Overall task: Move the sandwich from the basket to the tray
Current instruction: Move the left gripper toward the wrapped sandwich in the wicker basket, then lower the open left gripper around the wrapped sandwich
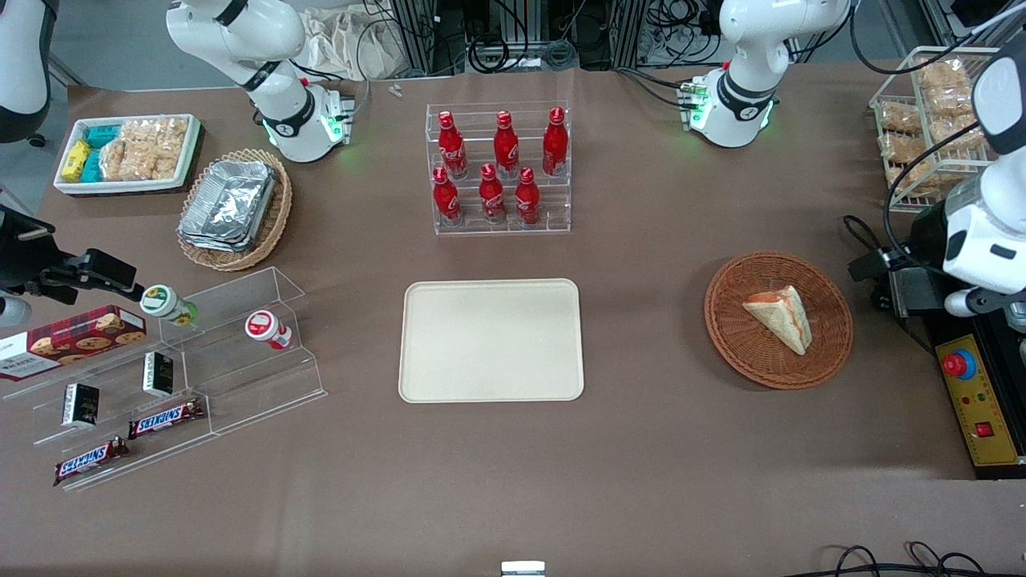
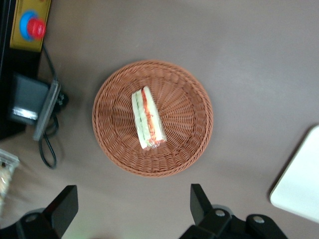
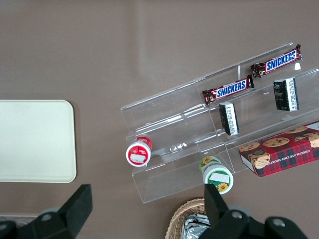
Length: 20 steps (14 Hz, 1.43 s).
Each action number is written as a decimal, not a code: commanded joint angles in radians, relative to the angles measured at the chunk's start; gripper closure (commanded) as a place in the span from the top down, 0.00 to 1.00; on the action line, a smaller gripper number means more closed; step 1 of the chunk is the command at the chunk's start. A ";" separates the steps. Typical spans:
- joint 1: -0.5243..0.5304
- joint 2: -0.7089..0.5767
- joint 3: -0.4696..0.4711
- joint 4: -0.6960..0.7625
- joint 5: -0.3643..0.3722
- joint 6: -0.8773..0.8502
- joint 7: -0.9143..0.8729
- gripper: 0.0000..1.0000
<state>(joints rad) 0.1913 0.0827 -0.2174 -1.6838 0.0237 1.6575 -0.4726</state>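
Note:
The sandwich, a pale wedge with red and green filling, lies in the round reddish-brown basket toward the working arm's end of the table. In the left wrist view the sandwich rests near the middle of the basket. My gripper hangs high over bare table just beside the basket, open wide with nothing between its fingers. The cream tray lies flat at the table's middle with nothing on it; a corner of this tray shows in the left wrist view.
A rack of red bottles stands farther from the camera than the tray. A yellow emergency-stop box and black gear sit beside the basket. A wire rack of bagged snacks and an acrylic snack shelf stand at the table's ends.

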 commanded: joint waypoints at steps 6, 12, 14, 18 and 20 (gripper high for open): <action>0.003 -0.017 0.001 -0.345 -0.011 0.362 -0.262 1.00; 0.016 0.005 0.006 -0.527 -0.007 0.607 -0.287 1.00; 0.034 0.029 0.004 -0.530 -0.007 0.626 -0.296 1.00; 0.036 0.068 0.004 -0.550 -0.008 0.697 -0.314 1.00; 0.034 0.077 0.004 -0.550 -0.011 0.703 -0.327 1.00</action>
<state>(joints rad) 0.2236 0.1599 -0.2085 -2.2116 0.0166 2.3245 -0.7660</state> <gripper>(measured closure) 0.000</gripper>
